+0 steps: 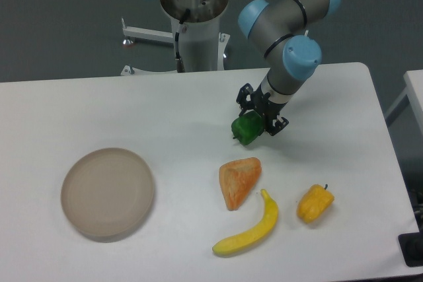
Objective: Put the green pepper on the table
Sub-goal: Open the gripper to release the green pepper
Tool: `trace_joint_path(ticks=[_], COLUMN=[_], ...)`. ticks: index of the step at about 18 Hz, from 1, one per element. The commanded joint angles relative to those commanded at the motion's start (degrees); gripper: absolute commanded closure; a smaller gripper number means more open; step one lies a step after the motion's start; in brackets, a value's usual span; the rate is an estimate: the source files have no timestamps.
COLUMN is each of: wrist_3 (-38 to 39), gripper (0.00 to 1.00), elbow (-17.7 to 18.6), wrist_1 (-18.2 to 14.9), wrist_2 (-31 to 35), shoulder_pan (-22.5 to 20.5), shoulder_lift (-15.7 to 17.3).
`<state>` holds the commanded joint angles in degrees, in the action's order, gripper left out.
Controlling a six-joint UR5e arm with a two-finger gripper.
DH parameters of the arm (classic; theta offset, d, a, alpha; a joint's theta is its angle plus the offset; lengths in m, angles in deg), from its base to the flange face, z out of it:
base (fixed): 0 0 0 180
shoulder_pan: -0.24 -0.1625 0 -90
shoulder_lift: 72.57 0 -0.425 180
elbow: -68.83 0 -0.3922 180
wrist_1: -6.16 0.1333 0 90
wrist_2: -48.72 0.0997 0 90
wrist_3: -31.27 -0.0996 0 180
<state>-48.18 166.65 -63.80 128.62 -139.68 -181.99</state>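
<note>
Green pepper [248,129] sits on the table [165,110] below our open gripper, already set down, so lowering and release are done.

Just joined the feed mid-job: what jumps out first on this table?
The arm's gripper, right of the table's centre, is open above the green pepper, which lies on the surface. In front of it lie an orange wedge, a banana and a yellow pepper. A round beige plate sits empty at the left.
</note>
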Motion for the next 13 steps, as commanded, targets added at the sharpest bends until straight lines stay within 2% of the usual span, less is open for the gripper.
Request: trace_joint_path(ticks=[4,9,13], wrist_3=[0.1,-0.5,-3.2], gripper=[0.01,0.0,0.0], elbow=[-3.2,-8.7,-11.7], wrist_1=[-0.3,-0.2,0.4], wrist_2=[0.3,0.4,3.2], shoulder_pan=[-0.1,-0.4,-0.5], shoulder_lift=[0.3,0.3,-0.3])
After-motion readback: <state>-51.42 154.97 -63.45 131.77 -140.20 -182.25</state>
